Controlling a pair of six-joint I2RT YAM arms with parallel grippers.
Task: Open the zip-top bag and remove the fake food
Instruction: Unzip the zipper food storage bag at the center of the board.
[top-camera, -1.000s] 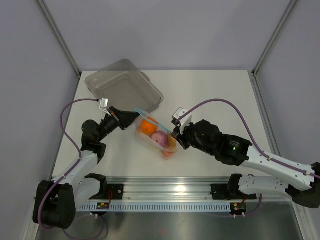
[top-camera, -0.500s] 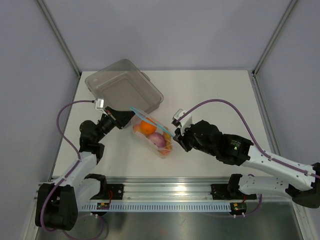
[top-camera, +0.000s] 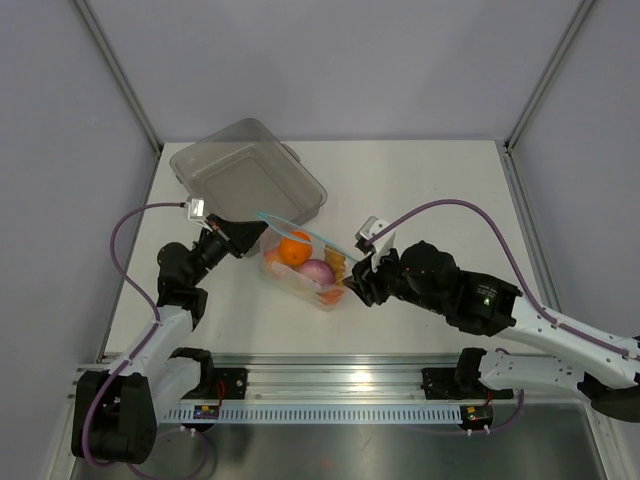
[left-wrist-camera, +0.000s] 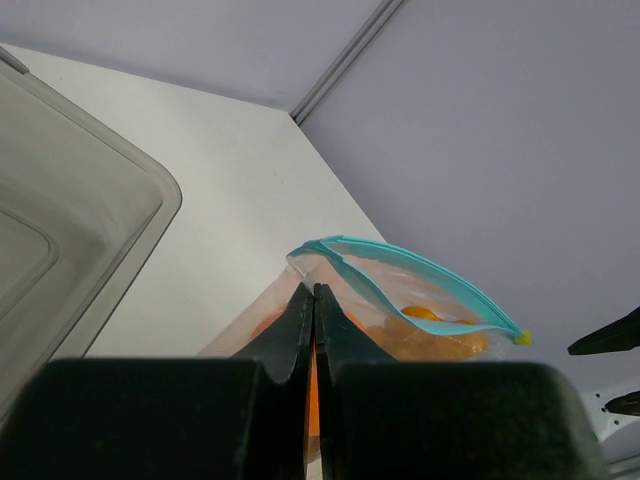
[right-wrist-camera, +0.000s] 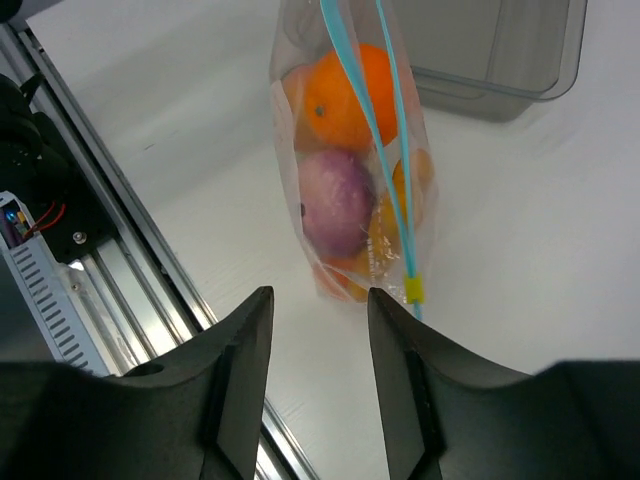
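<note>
The zip-top bag (top-camera: 300, 268) hangs from my left gripper by its left edge, its light-blue zip strip (top-camera: 300, 232) parted at the top. Inside sits the fake food: an orange (top-camera: 295, 250), a purple piece (top-camera: 318, 272) and smaller orange and yellow pieces. My left gripper (top-camera: 257, 232) is shut on the bag's thin plastic just below the strip, as the left wrist view shows (left-wrist-camera: 312, 292). My right gripper (top-camera: 352, 286) stands open just right of the bag with nothing between its fingers; in the right wrist view (right-wrist-camera: 318, 295) the bag (right-wrist-camera: 350, 170) and its yellow slider (right-wrist-camera: 412, 291) lie just ahead.
A rigid clear tub (top-camera: 245, 175) stands upright at the back left, close behind the left gripper. The metal rail (top-camera: 330, 385) runs along the near edge of the white table (top-camera: 430, 190). Grey walls enclose the table on three sides.
My right gripper has opened, let go of the bag's right end and drawn back a little to the right. The left gripper has kept its hold and the bag has shifted slightly left.
</note>
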